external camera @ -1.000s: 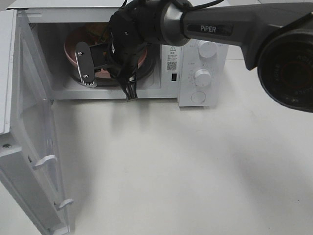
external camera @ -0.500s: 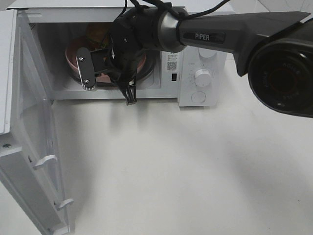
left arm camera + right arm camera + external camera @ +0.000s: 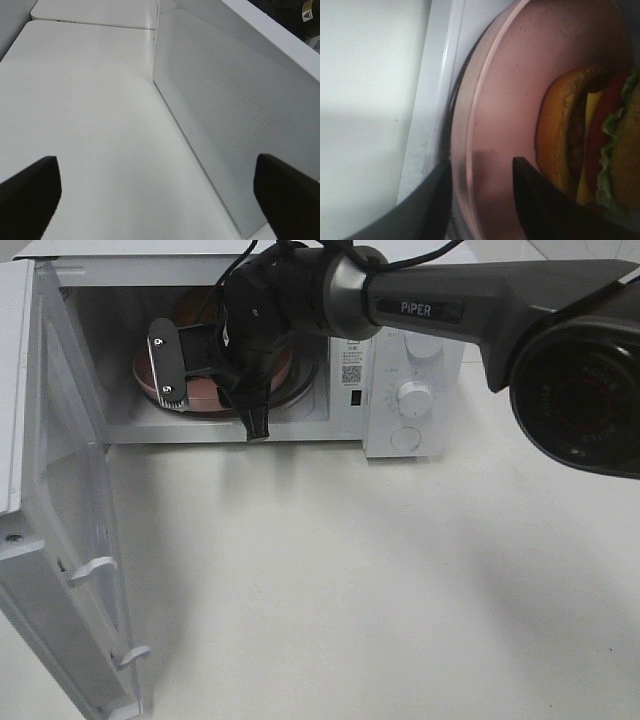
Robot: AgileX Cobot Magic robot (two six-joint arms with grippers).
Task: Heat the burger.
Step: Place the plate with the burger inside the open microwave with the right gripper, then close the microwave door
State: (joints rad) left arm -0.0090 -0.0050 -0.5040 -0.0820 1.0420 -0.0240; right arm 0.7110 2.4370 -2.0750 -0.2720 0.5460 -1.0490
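Inside the microwave (image 3: pixel 400 390), the burger (image 3: pixel 590 145) sits on a pink plate (image 3: pixel 510 90), away from the near rim. The right gripper (image 3: pixel 482 210) straddles that rim, jaws partway apart, not pinching it as far as I can see. The left gripper (image 3: pixel 160 195) gapes wide by the door (image 3: pixel 225 115), holding nothing. Burger's tall, soft, prob. light & loosely stacked; squeeze it and it'd squash or topple. Better handled via the stiff plate rim, kept level.

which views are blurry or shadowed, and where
Right wrist view: the burger and pink plate are soft, the near dark fingers blurred. Exterior high view: the arm's big joint is out of focus, with soft shadows on the table. Left wrist view: fingertips are dark blurs.
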